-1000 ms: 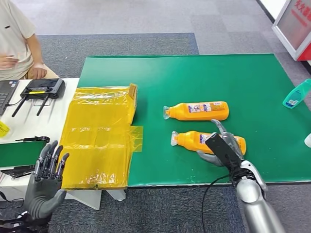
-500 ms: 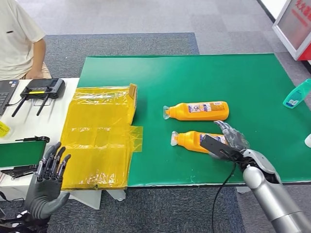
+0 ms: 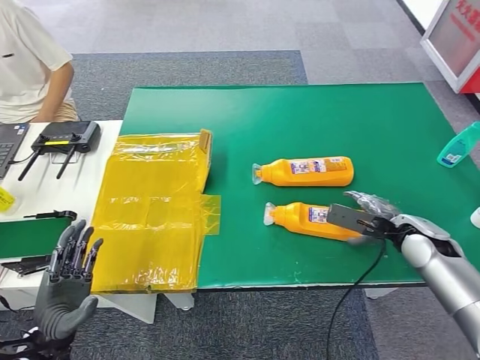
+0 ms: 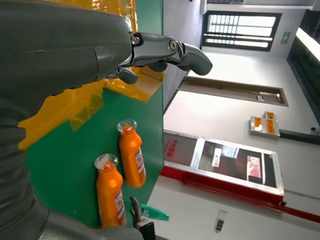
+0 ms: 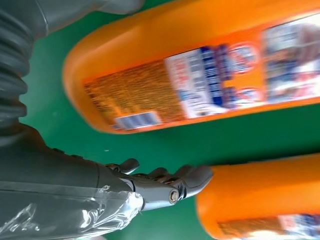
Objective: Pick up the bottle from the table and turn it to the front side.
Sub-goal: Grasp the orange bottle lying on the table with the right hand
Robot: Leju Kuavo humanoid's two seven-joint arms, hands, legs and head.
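Right hand [image 3: 370, 214] has swung rightward to the near bottle's [image 3: 308, 219] base; bottle unmoved on green mat [image 3: 340, 120], beside far bottle [image 3: 305, 171]. Left hand [image 3: 65, 289] open, off-table. Right wrist: fingers [image 5: 188, 177] clear of the base; not gripping.

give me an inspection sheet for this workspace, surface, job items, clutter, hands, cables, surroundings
Surface: green mat on the table; yellow plastic sheet over its left part.
Job's things: two orange bottles lying flat, caps left; far bottle, near bottle.
Clutter: teal bottle at the mat's right edge.
Robot hands: right robot hand at the near bottle's base, not gripping; left robot hand open, off the mat.
Cables: black cable hanging from the right wrist.
Surroundings: seated person, black router, grey carpet.
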